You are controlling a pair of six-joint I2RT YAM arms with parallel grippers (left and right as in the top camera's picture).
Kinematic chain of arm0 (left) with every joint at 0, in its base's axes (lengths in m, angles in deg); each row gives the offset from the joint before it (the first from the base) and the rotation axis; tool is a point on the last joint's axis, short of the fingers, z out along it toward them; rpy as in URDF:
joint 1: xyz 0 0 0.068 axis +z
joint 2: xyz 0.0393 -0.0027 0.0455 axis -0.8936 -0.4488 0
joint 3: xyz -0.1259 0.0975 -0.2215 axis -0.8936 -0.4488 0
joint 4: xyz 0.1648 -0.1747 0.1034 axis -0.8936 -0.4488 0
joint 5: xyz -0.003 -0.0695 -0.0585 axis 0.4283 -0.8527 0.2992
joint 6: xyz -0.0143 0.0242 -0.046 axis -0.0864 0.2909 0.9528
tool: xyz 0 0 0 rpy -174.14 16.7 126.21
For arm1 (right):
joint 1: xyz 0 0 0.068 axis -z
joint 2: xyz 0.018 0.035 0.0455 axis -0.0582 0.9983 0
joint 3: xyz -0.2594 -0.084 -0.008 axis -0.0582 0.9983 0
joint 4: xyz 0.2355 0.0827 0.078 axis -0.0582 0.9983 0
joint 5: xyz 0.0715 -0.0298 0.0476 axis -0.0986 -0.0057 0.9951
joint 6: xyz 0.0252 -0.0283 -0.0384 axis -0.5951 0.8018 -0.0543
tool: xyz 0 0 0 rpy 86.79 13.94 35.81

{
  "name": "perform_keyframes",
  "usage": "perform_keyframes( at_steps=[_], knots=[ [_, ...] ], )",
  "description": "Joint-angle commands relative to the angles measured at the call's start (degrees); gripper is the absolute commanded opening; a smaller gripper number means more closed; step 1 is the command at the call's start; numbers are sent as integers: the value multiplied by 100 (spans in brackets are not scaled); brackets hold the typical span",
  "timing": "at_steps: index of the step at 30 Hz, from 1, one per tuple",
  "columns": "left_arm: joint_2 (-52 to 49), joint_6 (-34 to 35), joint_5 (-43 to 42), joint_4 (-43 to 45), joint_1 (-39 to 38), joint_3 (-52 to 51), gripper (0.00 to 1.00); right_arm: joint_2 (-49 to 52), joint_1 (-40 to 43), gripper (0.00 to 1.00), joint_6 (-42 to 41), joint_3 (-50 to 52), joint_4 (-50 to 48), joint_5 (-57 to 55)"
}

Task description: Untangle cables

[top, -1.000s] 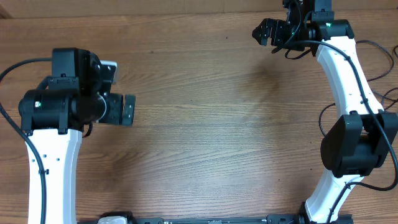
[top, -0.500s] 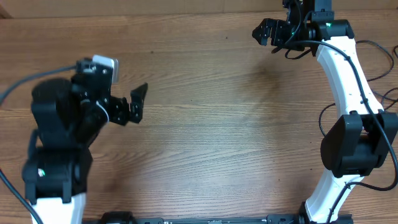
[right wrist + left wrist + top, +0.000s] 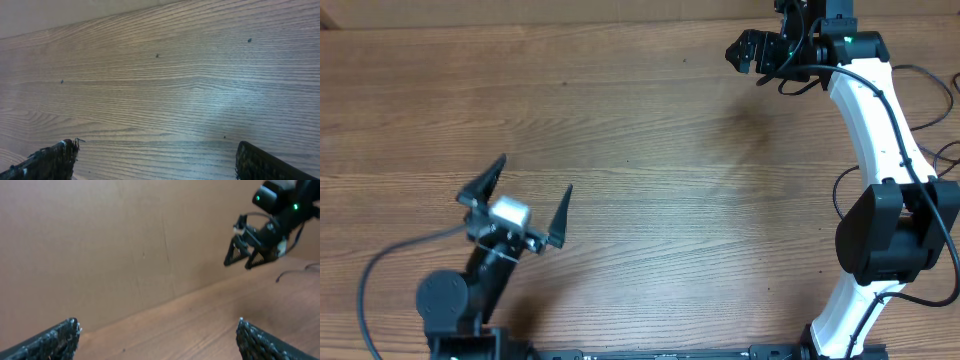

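Black cables show in the overhead view; only bare wood lies in front of both grippers. My left gripper is at the left middle of the table, tilted up and open wide, with nothing between its fingers. In the left wrist view the left gripper looks across the table towards the far wall. My right gripper hangs at the far right, open and empty, also seen as the right gripper from the left wrist. In its own view the right gripper faces bare table wood.
The wooden table spans the whole view. Thick black arm wires trail along the right edge. A plain brown wall stands behind the table's far edge.
My left arm has risen a little at the left middle, and its gripper has turned to face the far side. The right arm has not moved.
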State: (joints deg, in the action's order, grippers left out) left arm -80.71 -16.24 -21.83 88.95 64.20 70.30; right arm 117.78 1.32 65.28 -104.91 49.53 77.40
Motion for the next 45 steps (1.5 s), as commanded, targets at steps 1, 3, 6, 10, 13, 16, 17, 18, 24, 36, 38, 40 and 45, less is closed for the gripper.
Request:
perform_keyframes(
  at_steps=[1,3,6,10,13,16,17,18,24,36,38,40,45],
  knots=[
    [702,-61,-59,334,17,-833,99,-28,-17,100,-9,35,-15,31],
    [1075,-57,-61,468,17,-1224,100,-28,-17,100,-11,35,-15,31],
    [1716,118,-9,660,20,-1891,100,-28,-17,100,-9,35,-15,31],
    [2225,284,-2,673,17,-2345,100,-28,-17,100,-9,35,-15,31],
    [2347,286,46,380,24,-2341,100,-28,-17,100,-9,35,-15,31],
    [2347,286,144,210,24,-2341,100,-28,-17,100,-9,35,-15,31],
    [2347,284,153,131,24,-2341,100,-28,-17,100,-9,35,-15,31],
    [2347,284,162,28,24,-2341,100,-28,-17,100,-9,35,-15,31],
    [2347,306,369,-905,24,-2341,99,-28,-17,100,-9,35,-15,31],
    [2350,297,385,-885,24,-2341,100,-28,-17,100,-9,35,-15,31],
    [2350,299,387,-866,24,-2341,100,-28,-17,100,-9,35,-15,31],
    [2350,299,387,-866,24,-2341,99,-28,-17,100,-9,35,-15,33],
    [2347,299,387,-868,24,-2341,100,-28,-17,100,-9,35,-15,31]
  ],
)
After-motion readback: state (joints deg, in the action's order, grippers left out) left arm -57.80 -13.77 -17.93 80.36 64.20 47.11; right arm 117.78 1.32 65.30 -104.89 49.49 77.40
